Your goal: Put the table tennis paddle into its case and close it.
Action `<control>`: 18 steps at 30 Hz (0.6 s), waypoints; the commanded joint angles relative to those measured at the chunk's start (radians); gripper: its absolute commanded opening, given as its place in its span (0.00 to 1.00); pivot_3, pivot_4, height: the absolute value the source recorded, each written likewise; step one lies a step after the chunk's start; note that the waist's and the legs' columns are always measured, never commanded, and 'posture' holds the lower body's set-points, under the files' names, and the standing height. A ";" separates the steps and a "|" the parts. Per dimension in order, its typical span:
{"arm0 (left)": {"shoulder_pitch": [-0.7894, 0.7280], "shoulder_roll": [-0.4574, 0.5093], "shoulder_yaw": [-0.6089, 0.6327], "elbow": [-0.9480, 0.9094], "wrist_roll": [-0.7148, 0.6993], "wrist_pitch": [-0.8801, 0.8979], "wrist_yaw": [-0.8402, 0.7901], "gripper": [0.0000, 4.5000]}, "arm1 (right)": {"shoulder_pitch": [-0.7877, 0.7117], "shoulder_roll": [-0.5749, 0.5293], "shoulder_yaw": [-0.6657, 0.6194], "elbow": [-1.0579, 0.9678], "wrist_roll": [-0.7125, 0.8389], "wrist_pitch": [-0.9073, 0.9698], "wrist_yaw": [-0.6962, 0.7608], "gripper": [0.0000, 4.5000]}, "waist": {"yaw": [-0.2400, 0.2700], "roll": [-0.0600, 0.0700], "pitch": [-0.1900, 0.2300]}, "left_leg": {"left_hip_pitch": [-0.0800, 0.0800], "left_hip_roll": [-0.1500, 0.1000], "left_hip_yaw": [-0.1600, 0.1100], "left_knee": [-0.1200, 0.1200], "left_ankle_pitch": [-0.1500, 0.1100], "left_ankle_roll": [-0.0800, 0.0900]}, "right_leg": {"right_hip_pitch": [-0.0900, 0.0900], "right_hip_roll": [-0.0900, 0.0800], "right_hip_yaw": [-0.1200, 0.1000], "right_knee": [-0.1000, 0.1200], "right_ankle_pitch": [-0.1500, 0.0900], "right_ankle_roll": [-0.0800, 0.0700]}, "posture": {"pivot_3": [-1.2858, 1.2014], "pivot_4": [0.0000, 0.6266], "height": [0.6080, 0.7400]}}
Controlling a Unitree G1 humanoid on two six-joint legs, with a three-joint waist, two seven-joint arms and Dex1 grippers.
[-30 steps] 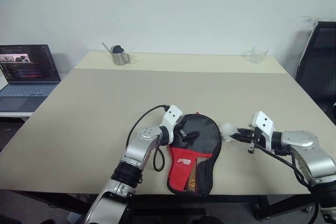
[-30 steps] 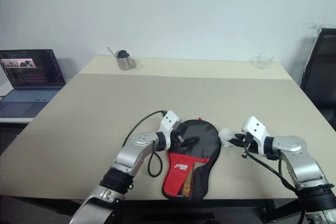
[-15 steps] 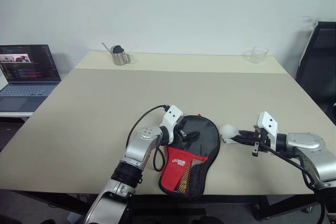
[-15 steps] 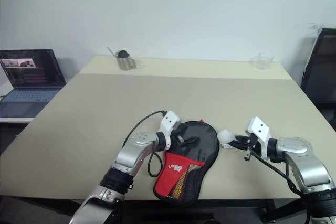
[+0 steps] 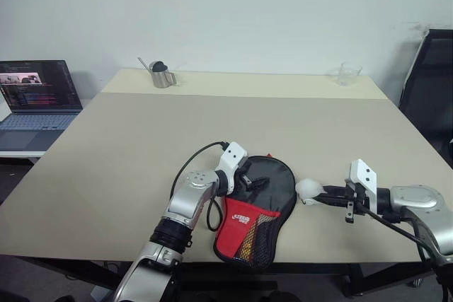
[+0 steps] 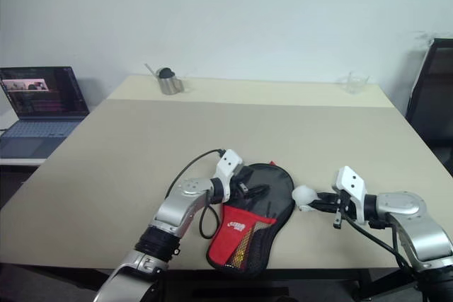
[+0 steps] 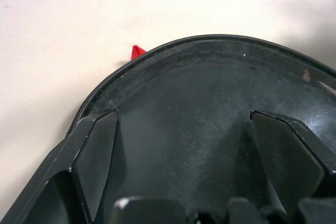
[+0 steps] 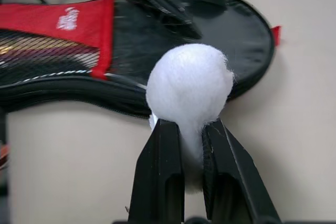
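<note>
The case [image 5: 258, 206] lies flat near the table's front edge, with its round black end away from me and its red, mesh-pocketed end toward me. The table tennis paddle is hidden. My left gripper [image 5: 249, 182] rests on the black end with its fingers [image 7: 97, 156] spread open over the fabric. Just right of the case, my right gripper [image 5: 327, 192] is shut on the tail of a white fluffy ball [image 8: 189, 85], which it holds beside the case's rim.
A laptop [image 5: 35, 97] sits on a side desk to the left. At the table's [image 5: 212, 125] far edge stand a metal cup [image 5: 162, 74] and a clear glass [image 5: 347, 73]. A black chair [image 5: 432, 90] is at the right.
My right gripper drew back toward the front edge, taking the white ball with it. The case's red end swung a little to the left. The left gripper stayed put.
</note>
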State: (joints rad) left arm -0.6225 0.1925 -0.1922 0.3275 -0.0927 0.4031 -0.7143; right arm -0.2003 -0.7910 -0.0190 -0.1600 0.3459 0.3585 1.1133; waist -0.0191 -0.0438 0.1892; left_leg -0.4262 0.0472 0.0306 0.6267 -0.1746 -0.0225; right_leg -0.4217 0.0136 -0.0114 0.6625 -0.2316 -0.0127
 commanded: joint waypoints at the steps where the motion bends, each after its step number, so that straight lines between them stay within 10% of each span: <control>1: 0.005 0.001 -0.011 0.000 0.005 0.002 -0.002 0.98 | 0.023 -0.019 -0.026 -0.068 0.053 0.005 0.035 0.02 | 0.000 0.000 0.000 | 0.000 0.000 0.000 0.000 0.000 0.000 | 0.000 0.000 0.000 0.000 0.000 0.000 | 0.52 0.24 1.00; 18: 0.004 0.005 -0.012 0.001 0.007 0.003 -0.001 0.98 | 0.155 -0.036 0.021 -0.258 0.145 0.101 0.055 0.02 | 0.001 0.000 0.000 | 0.001 0.000 -0.001 0.000 0.000 0.000 | 0.001 0.000 -0.001 0.000 -0.001 -0.001 | 0.52 0.24 1.00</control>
State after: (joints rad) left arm -0.6219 0.1940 -0.1926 0.3274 -0.0918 0.4048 -0.7141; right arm -0.0406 -0.8143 -0.0021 -0.3889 0.4648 0.4462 1.1573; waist -0.0177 -0.0438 0.1891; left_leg -0.4255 0.0472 0.0295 0.6268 -0.1747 -0.0227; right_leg -0.4209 0.0132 -0.0121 0.6621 -0.2332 -0.0154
